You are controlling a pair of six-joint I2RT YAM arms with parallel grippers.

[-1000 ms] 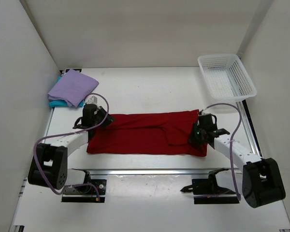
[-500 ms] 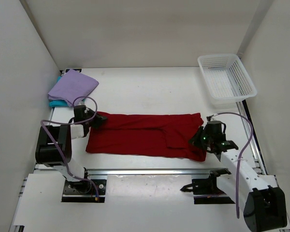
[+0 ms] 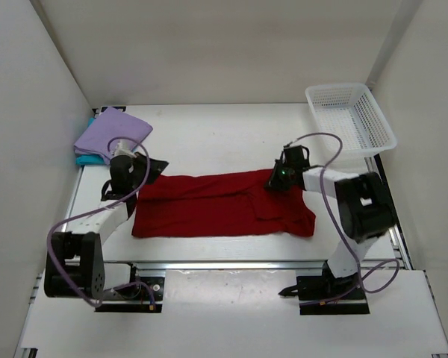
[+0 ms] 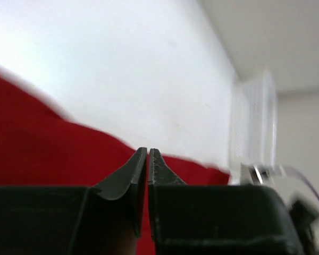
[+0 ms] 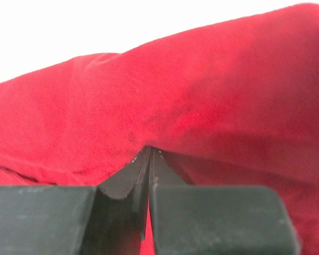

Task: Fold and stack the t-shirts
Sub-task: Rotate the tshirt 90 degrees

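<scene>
Two tools are at the far edge of the dark red t-shirt, one at each end. The left tool sits at the shirt's far left corner, its jaws almost together, with a sliver of red showing in the slit between them, but it is in the air above the cloth, holding nothing. The right tool is closed tight on the far edge near the right end, and the cloth puckers where the tips pinch it. The shirt lies spread lengthways across the middle of the counter. The lavender t-shirt lies folded on top of the teal t-shirt in the far left corner, and a white mesh basket stands in the far right corner. Half a second ago the right tool was at the shirt's near right corner; it is now at the far edge and further left. The left tool has moved slightly farther from the bases, and the shirt's right end looks narrower.
</scene>
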